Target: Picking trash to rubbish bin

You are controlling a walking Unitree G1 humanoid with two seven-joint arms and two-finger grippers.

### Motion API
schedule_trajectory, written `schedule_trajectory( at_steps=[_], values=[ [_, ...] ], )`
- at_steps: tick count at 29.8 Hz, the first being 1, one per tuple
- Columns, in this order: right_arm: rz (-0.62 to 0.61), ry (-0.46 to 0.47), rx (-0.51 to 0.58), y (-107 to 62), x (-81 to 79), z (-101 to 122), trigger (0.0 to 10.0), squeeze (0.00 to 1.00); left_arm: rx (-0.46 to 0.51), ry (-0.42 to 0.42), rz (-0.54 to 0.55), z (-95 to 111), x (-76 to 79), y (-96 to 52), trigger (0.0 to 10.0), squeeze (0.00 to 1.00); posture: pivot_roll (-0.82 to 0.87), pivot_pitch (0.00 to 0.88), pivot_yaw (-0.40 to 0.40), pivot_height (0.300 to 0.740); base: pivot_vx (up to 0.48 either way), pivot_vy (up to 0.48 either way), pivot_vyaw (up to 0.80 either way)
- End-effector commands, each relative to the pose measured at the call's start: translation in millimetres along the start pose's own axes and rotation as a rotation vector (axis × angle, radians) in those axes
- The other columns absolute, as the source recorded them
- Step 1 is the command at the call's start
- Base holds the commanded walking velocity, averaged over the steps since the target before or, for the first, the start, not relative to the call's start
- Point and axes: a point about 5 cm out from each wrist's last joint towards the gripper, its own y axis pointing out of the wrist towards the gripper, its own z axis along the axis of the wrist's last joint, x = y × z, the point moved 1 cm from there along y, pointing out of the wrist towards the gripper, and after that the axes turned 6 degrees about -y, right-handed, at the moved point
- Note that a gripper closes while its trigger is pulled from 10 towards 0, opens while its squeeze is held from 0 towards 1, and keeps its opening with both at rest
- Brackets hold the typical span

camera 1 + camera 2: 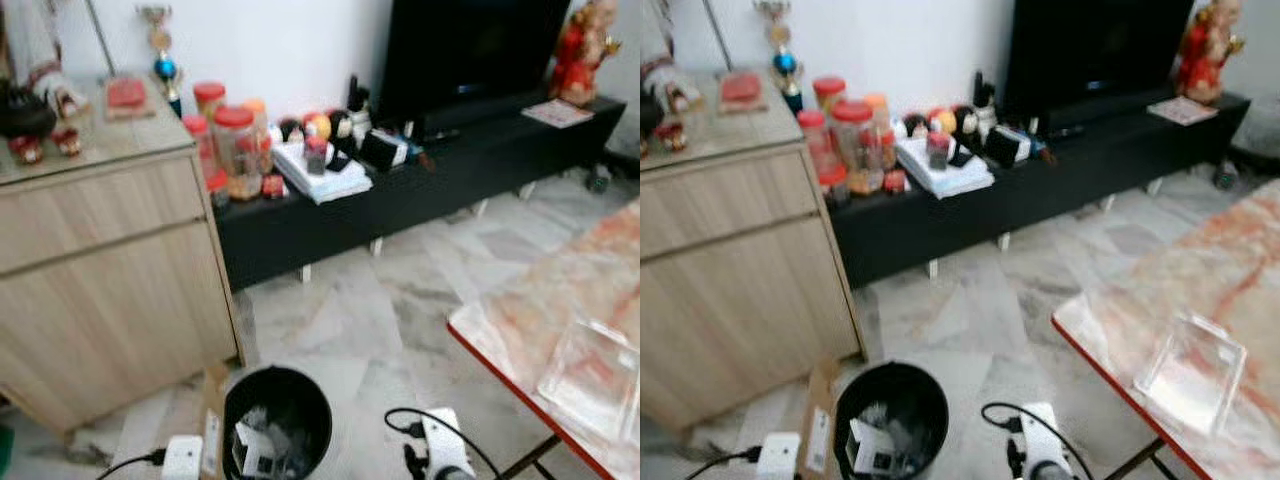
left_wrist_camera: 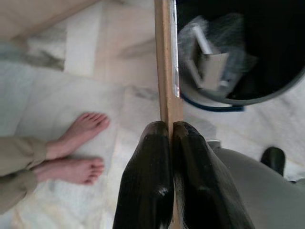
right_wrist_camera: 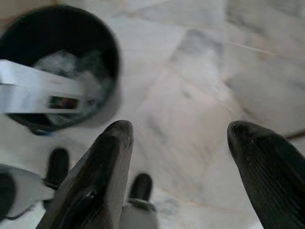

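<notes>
The left gripper [image 2: 170,138] has its jaws pressed together on a flat piece of brown cardboard [image 2: 165,62], pinching it edge-on so that the sheet stands upright and runs straight out from the fingertips toward the black rubbish bin [image 1: 277,420]. Held this way the thin edge leads, which looks meant to let the sheet slide in over the rim rather than catch on it flat. In the head views the cardboard [image 1: 816,420] stands on the floor side of the bin nearest the wooden cabinet [image 1: 100,290], just beside the rim and not yet over the opening; the bin already holds crumpled plastic and a small white box [image 1: 872,448]. The right gripper [image 3: 178,157] hangs over bare marble floor with its jaws spread wide and nothing between them, the bin off to one side of it, and it is on the move. Room is tight on the cabinet side, where the cardboard sits between the cabinet's lower corner and the bin; a person's bare feet [image 2: 78,150] stand on the floor near the left arm. Toward the right, the red-edged corner of the counter [image 1: 480,345] juts in, with a clear plastic tray [image 1: 1192,372] near that edge; open floor lies ahead toward the black TV bench [image 1: 420,190].
</notes>
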Motion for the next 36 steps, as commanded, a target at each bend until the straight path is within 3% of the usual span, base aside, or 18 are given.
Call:
schedule_trajectory(
  at_steps=[1,13,16,24,30,33,36],
  values=[
    [-0.022,-0.014,0.002,-0.4,9.4,0,10.0,0.00,0.002,0.011,-0.014,1,5.6,0.6,10.0,0.00,0.00,0.022,-0.045,0.740,0.311,0.000,0.80],
    [-0.024,0.001,0.001,-0.4,9.4,0,10.0,0.00,0.024,0.008,-0.019,6,6.5,1.2,10.0,0.00,0.00,0.020,-0.046,0.740,0.308,0.000,0.80],
    [-0.017,-0.005,0.012,0.0,8.9,2,10.0,0.00,0.225,0.133,-0.082,62,22.0,7.0,10.0,0.00,0.00,0.027,-0.052,0.740,0.000,0.000,0.00],
    [-0.017,0.002,0.017,0.4,8.0,4,10.0,0.00,0.234,0.155,-0.106,69,30.4,7.8,10.0,0.00,0.00,0.025,-0.047,0.740,0.000,0.000,0.00],
    [-0.017,0.003,0.026,0.8,8.5,7,10.0,0.00,0.241,0.110,-0.123,70,32.2,7.4,10.0,0.00,0.00,0.031,-0.050,0.740,0.000,0.000,0.00],
    [-0.018,-0.009,0.057,2.5,10.1,17,10.0,0.00,0.282,0.065,-0.193,85,42.3,7.0,10.0,0.00,0.00,0.034,-0.051,0.740,0.000,0.000,0.00],
    [-0.011,-0.007,0.085,3.7,9.4,26,10.0,0.00,0.311,0.083,-0.232,95,49.9,6.2,10.0,0.00,0.00,0.034,-0.051,0.740,0.000,0.000,0.00]
  ],
)
